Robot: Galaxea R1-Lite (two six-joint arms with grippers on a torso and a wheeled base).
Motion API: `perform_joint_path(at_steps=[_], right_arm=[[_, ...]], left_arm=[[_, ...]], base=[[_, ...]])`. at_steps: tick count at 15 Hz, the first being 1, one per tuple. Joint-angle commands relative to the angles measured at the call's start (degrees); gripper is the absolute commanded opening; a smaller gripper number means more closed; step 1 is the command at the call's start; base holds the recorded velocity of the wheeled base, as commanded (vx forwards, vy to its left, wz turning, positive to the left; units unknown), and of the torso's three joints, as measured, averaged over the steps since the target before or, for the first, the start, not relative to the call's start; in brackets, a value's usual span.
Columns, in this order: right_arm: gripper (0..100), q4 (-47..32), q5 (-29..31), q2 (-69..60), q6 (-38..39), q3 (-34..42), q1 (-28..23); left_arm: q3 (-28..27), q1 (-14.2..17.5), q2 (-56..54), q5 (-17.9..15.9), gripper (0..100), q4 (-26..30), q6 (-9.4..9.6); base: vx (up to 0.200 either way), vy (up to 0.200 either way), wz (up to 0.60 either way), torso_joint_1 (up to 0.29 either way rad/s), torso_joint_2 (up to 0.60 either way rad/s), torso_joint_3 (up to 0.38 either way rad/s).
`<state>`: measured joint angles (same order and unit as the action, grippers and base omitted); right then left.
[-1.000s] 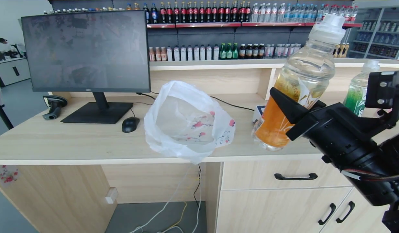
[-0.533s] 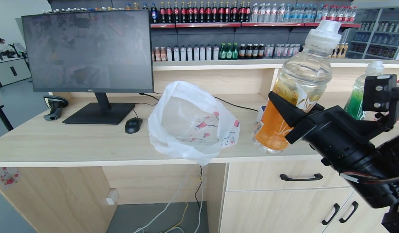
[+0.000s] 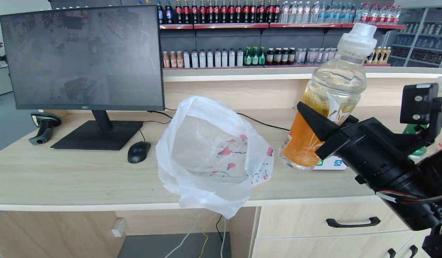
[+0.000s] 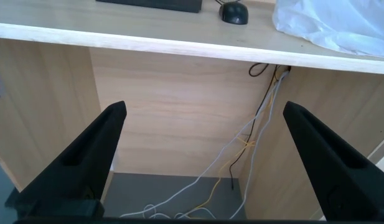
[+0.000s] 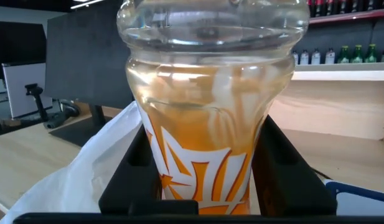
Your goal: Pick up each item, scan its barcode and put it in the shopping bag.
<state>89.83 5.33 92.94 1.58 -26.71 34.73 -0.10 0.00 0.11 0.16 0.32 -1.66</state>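
My right gripper [image 5: 207, 186] clamps the orange drink bottle [image 3: 328, 96], fingers [image 3: 314, 116] on its lower half, tilted above the counter [image 3: 63, 179] just beside the shopping bag [image 3: 213, 154]. My left gripper [image 4: 204, 107] gapes wide.

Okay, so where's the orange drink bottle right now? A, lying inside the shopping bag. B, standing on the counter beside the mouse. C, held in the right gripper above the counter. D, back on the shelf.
C: the right gripper is clamped around the orange drink bottle, holding it clear of the counter, to the right of the shopping bag.
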Motion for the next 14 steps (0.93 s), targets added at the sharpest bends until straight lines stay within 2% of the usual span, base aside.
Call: perform_joint_path(at_steps=[1, 4, 12, 14], right_arm=[[0, 0.2, 0.0, 0.1, 0.0, 0.2, 0.0], [0, 0.2, 0.1, 0.1, 0.0, 0.3, 0.0], [0, 0.2, 0.0, -0.1, -0.2, -0.4, 0.0], [0, 0.2, 0.0, 0.3, -0.3, -0.5, 0.0]], left_arm=[[0.0, 0.0, 0.0, 0.0, 100, -0.1, -0.01], [0.0, 0.0, 0.0, 0.0, 100, -0.1, -0.10], [0.0, 0.0, 0.0, 0.0, 100, -0.1, -0.10], [0.0, 0.0, 0.0, 0.0, 100, -0.1, -0.10]], base=[[0.000, 0.000, 0.00, 0.000, 0.00, 0.000], [0.000, 0.000, 0.00, 0.000, 0.00, 0.000], [0.000, 0.000, 0.60, 0.004, 0.00, 0.002], [0.000, 0.000, 0.00, 0.000, 0.00, 0.000]])
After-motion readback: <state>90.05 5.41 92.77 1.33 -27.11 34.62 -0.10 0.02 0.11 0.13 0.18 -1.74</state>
